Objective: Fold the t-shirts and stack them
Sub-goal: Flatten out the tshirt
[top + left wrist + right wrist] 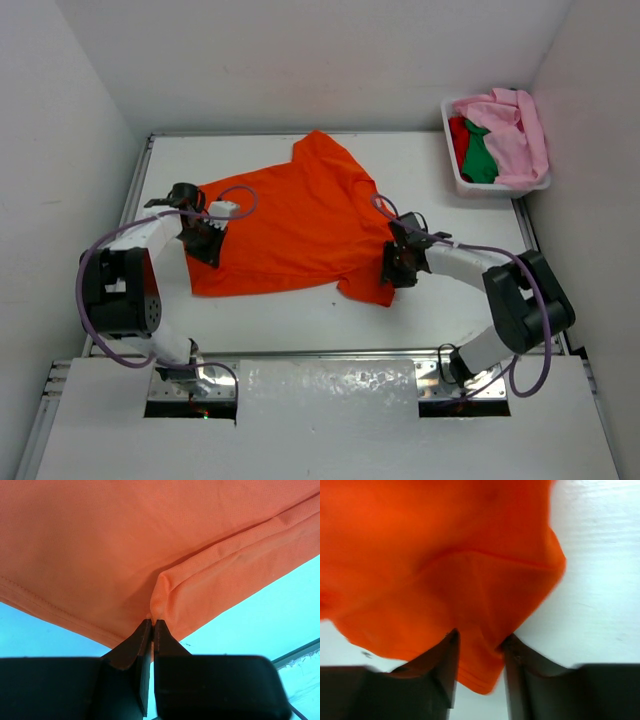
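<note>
An orange t-shirt (pixel 300 220) lies spread on the white table (pixel 300 320), crumpled at its left and right ends. My left gripper (pixel 207 250) is at the shirt's left edge. In the left wrist view it (pixel 152 621) is shut on a pinched fold of orange cloth (pixel 125 545). My right gripper (pixel 392 272) is at the shirt's lower right corner. In the right wrist view its fingers (pixel 479 639) stand apart, with the hemmed corner of the orange cloth (pixel 445 555) lying between them. Pink (pixel 515 130), green (pixel 480 155) and red (pixel 458 130) t-shirts are piled in the basket.
The white mesh basket (pixel 449 108) sits at the table's far right corner, against the right wall. White walls close in the table at the back and on both sides. The arm bases are bolted at the near edge.
</note>
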Robot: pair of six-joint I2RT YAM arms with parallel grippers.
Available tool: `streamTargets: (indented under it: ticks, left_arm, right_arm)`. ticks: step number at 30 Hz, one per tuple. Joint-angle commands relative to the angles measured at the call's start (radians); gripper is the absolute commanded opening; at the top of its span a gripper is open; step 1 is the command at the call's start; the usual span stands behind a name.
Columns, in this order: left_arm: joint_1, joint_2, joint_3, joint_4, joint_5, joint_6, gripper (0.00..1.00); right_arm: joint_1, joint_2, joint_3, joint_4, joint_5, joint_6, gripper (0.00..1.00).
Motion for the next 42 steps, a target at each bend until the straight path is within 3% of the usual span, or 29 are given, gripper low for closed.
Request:
streamTargets:
  ticks: [1, 3, 5, 9, 12, 14, 15, 16, 17, 18, 19, 20, 21, 22, 24, 25, 28, 31, 33, 42]
  left_arm:
    - [0.0, -0.045, 0.014, 0.01, 0.01, -0.005, 0.0]
    - [0.0, -0.045, 0.025, 0.01, 0.012, -0.009, 0.0]
    - [0.001, -0.038, 0.033, 0.009, 0.012, -0.012, 0.0]
    - [0.004, -0.001, 0.098, 0.034, 0.033, -0.035, 0.0]
    - [0.004, 0.069, 0.225, 0.123, 0.026, -0.063, 0.0]
    - [0.004, 0.132, 0.34, 0.207, 0.012, -0.075, 0.0]
    - [0.003, 0.213, 0.5, 0.229, 0.0, -0.092, 0.0]
    - [0.003, 0.263, 0.598, 0.249, -0.014, -0.109, 0.0]
    - [0.003, 0.313, 0.711, 0.275, -0.03, -0.127, 0.0]
    - [0.004, 0.423, 0.955, 0.288, -0.069, -0.179, 0.0]
    - [0.006, 0.483, 1.082, 0.309, -0.092, -0.21, 0.0]
    - [0.004, 0.537, 1.214, 0.321, -0.112, -0.257, 0.0]
    - [0.007, 0.63, 1.44, 0.338, -0.128, -0.272, 0.0]
    - [0.006, 0.659, 1.511, 0.37, -0.129, -0.285, 0.0]
    - [0.004, 0.629, 1.5, 0.526, -0.11, -0.312, 0.0]
    - [0.003, 0.604, 1.461, 0.612, -0.097, -0.313, 0.0]
    - [-0.003, 0.598, 1.49, 0.576, -0.047, -0.31, 0.0]
    - [-0.002, 0.538, 1.412, 0.542, -0.013, -0.302, 0.0]
    - [-0.003, 0.475, 1.308, 0.5, 0.006, -0.27, 0.0]
    - [0.003, 0.13, 0.63, 0.383, -0.037, -0.063, 0.0]
  right_arm:
    - [0.01, 0.066, -0.024, 0.103, -0.057, 0.08, 0.35]
    - [0.01, 0.077, -0.027, 0.104, -0.065, 0.085, 0.15]
    - [0.01, 0.071, -0.039, 0.125, -0.071, 0.092, 0.03]
    - [-0.03, 0.071, -0.018, 0.207, -0.104, 0.109, 0.0]
    - [-0.085, 0.169, 0.132, 0.256, -0.158, 0.077, 0.0]
    - [-0.116, 0.261, 0.389, 0.216, -0.177, 0.041, 0.0]
    - [-0.149, 0.367, 0.506, 0.193, -0.177, -0.004, 0.0]
    - [-0.167, 0.426, 0.764, 0.163, -0.169, -0.021, 0.0]
    - [-0.186, 0.486, 0.901, 0.105, -0.167, -0.027, 0.0]
    - [-0.228, 0.61, 1.055, 0.081, -0.175, -0.017, 0.0]
    - [-0.245, 0.67, 1.358, 0.046, -0.177, 0.002, 0.0]
    - [-0.262, 0.724, 1.494, 0.053, -0.181, 0.023, 0.0]
    - [-0.288, 0.771, 1.619, 0.073, -0.189, 0.077, 0.0]
    - [-0.298, 0.813, 1.756, 0.113, -0.19, 0.106, 0.0]
    - [-0.32, 0.772, 1.722, 0.312, -0.201, 0.146, 0.0]
    - [-0.322, 0.678, 1.611, 0.399, -0.175, 0.132, 0.0]
    - [-0.322, 0.526, 1.449, 0.445, -0.164, 0.022, 0.0]
    - [-0.32, 0.458, 1.348, 0.414, -0.187, -0.045, 0.0]
    - [-0.319, 0.37, 1.249, 0.42, -0.215, -0.059, 0.0]
    - [-0.3, -0.097, 0.292, 0.506, -0.212, -0.116, 0.0]
